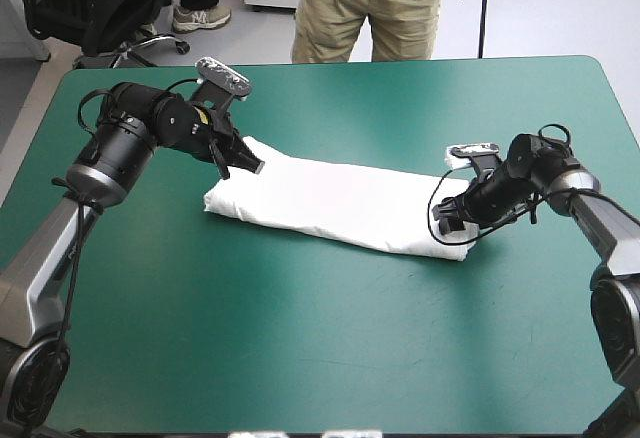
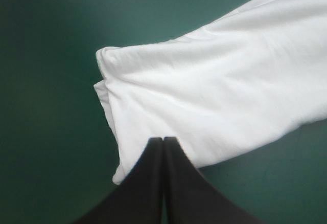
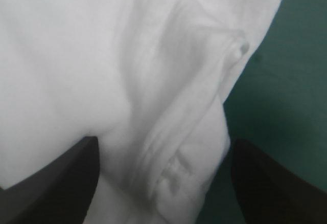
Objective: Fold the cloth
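Roughly mid-worktop [image 1: 300, 368], on the teal-green cover [image 1: 480, 108]: the T-shirt [image 1: 340, 203], white, folded into one long narrow band. Lying flat and slantwise, one end toward the far left corner, the other toward the right edge and somewhat nearer the front edge. Well apart from every edge of the worktop. Smooth along its length, with only soft creases. At the left end, seen from the left wrist [image 2: 219, 91], several layers stacked and showing as two rounded lips at the corner.

At that left end, high above its far corner: the left gripper [image 1: 247, 164], reaching in from the worktop's left edge. Black fingers [image 2: 148, 183] clenched together into a single pointed arch, the tip hanging high over the band's long edge close to the corner. No fabric pinched in the seam between them. Cloth below the tip flat on the cover.

At the opposite end: the right gripper [image 1: 452, 223], reaching in from the right edge and set low over the band. Fingers [image 3: 61, 178] released and standing wide apart, the T-shirt's end [image 3: 102, 55] filling the gap between them. Ahead of the gap, a rumpled ridge of hem and seam, thickly bunched. Just beside one finger, a strip of bare teal-green cover.
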